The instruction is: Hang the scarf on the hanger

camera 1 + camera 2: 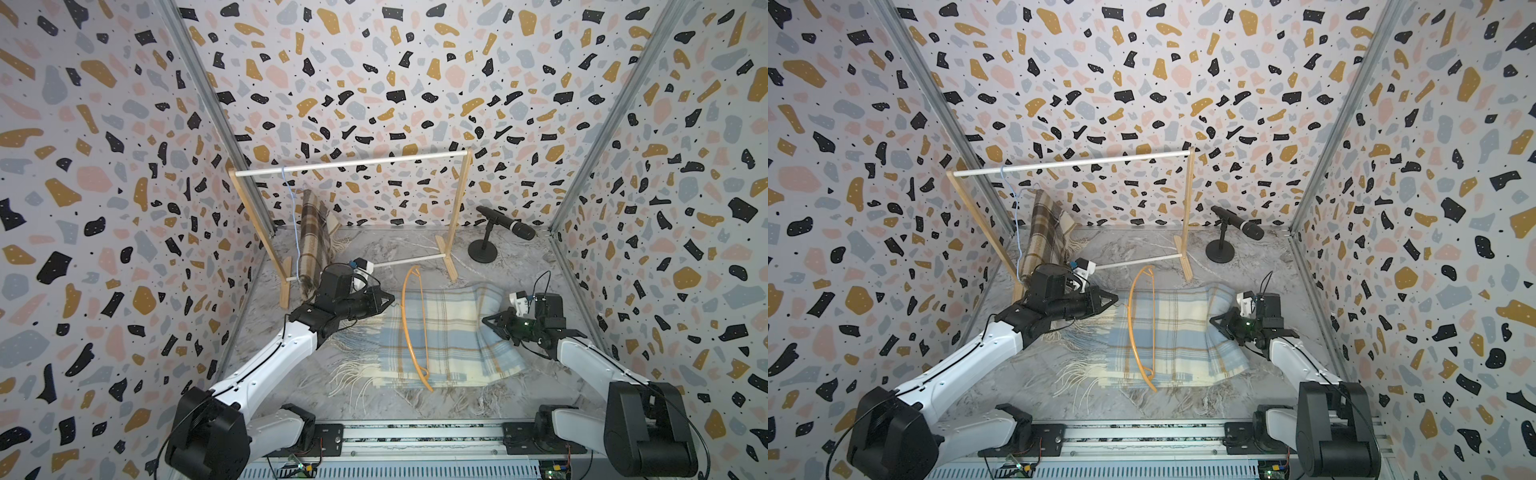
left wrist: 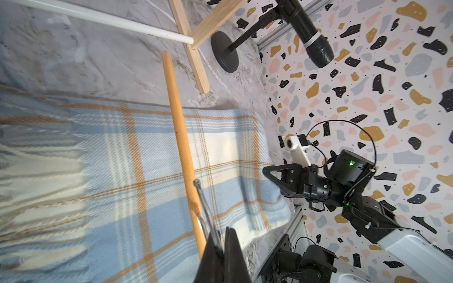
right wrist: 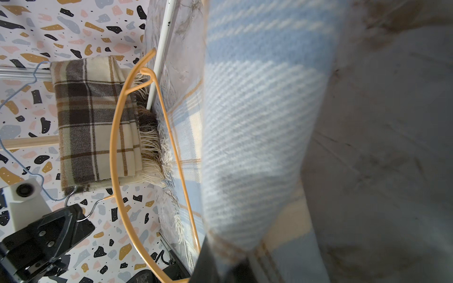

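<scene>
Scarf (image 1: 449, 345) lies lengthwise left-right; hanger (image 1: 403, 324) crosses it near-to-far. I see left tool (image 1: 392, 298) clenched on its hook (image 2: 205, 208), right tool (image 1: 484, 321) gripping scarf's right edge.

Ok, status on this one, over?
Left gripper shut on orange hanger at hook. Right gripper shut on blue scarf edge. Scarf lies under hanger, unhung. Rack behind, apart.

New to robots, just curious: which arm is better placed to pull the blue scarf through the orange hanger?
Probably right: the right gripper is shut on the blue scarf; the left gripper holds the hanger by its hook.
</scene>
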